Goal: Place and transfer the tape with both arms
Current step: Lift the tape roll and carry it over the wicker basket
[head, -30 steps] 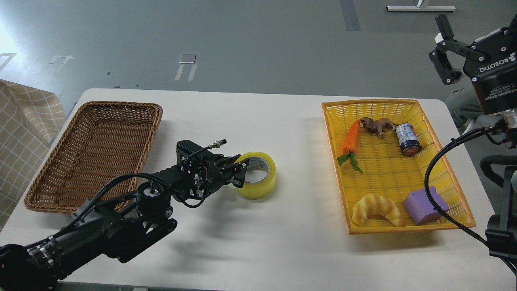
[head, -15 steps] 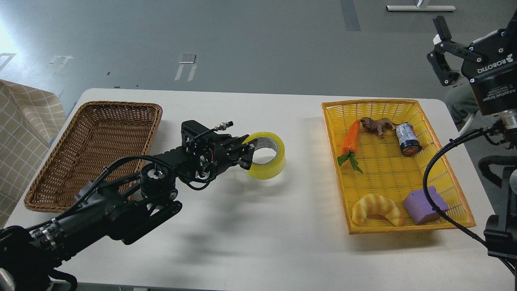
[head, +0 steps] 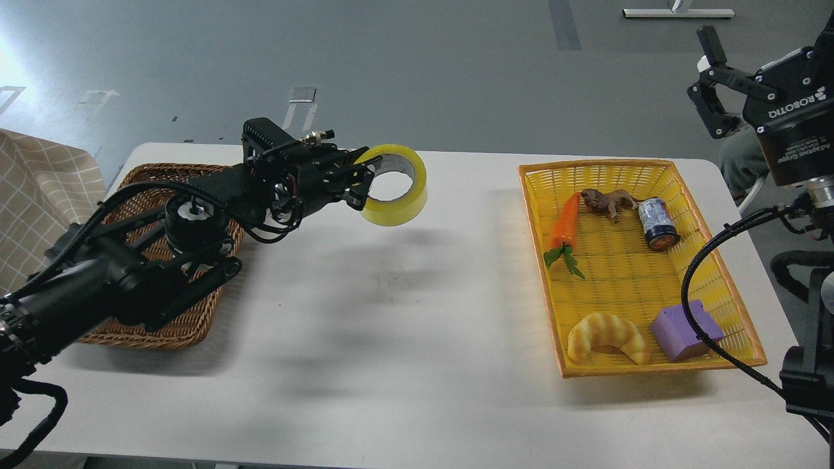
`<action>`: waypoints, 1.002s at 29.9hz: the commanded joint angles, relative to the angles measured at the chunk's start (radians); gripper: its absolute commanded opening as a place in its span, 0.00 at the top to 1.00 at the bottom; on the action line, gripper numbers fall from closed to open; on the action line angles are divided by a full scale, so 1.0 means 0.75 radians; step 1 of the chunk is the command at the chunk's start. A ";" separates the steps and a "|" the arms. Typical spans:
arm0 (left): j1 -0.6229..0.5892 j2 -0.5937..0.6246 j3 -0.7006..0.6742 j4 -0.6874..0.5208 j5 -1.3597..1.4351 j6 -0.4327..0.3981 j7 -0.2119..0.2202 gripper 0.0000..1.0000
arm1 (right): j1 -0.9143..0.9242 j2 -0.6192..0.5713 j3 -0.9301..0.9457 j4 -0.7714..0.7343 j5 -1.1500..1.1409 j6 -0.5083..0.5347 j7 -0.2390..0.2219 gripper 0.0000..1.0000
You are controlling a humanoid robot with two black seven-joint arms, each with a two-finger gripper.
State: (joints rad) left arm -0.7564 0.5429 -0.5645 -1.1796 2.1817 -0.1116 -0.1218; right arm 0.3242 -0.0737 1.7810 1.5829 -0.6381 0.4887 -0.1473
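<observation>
The tape point(head: 399, 195), a wide yellow translucent roll with a grey-white core, hangs in the air above the table's far middle. My left gripper point(head: 362, 182) is shut on the roll's left wall, one finger inside the core and one outside. The left arm stretches over the brown basket point(head: 137, 189). My right gripper point(head: 707, 85) is raised at the top right, beyond the table's right edge, its fingers spread open and empty.
A yellow basket point(head: 743, 306) on the right holds a carrot point(head: 565, 225), a brown animal toy point(head: 607, 202), a can point(head: 658, 225), a croissant toy point(head: 607, 335) and a purple block point(head: 684, 331). A checked cloth point(head: 39, 195) lies at the far left. The white table point(head: 417, 352) stretches between the baskets.
My left gripper has lifted the tape off the table and carried it up and back to the left, towards the brown basket. The right gripper has barely moved.
</observation>
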 commanded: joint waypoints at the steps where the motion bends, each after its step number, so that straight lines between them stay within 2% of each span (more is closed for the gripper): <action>1: 0.004 0.106 0.000 0.000 0.000 0.032 -0.026 0.81 | -0.001 0.000 0.000 0.000 0.000 0.000 -0.002 0.00; 3: 0.019 0.208 0.000 0.010 0.000 0.087 -0.069 0.81 | -0.003 0.000 -0.006 0.000 0.000 0.000 -0.002 0.00; 10: 0.045 0.442 0.004 0.027 0.000 0.130 -0.091 0.81 | -0.001 0.002 -0.014 0.000 0.000 0.000 -0.002 0.00; 14: 0.137 0.556 0.004 0.063 0.000 0.228 -0.138 0.81 | 0.005 0.000 -0.018 -0.002 -0.002 0.000 -0.004 0.00; 17: 0.213 0.587 0.004 0.153 0.000 0.328 -0.181 0.81 | 0.003 0.000 -0.020 -0.002 -0.002 0.000 -0.006 0.00; 20: 0.266 0.603 0.004 0.206 0.000 0.382 -0.206 0.81 | 0.001 0.000 -0.023 0.000 -0.002 0.000 -0.006 0.00; 30: 0.364 0.579 0.004 0.413 -0.105 0.464 -0.306 0.80 | -0.007 -0.006 -0.031 0.004 -0.004 0.000 -0.008 0.00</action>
State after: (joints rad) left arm -0.4982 0.9868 -0.5612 -0.8976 2.1306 0.2287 -0.3294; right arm 0.3212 -0.0764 1.7629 1.5854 -0.6409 0.4887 -0.1533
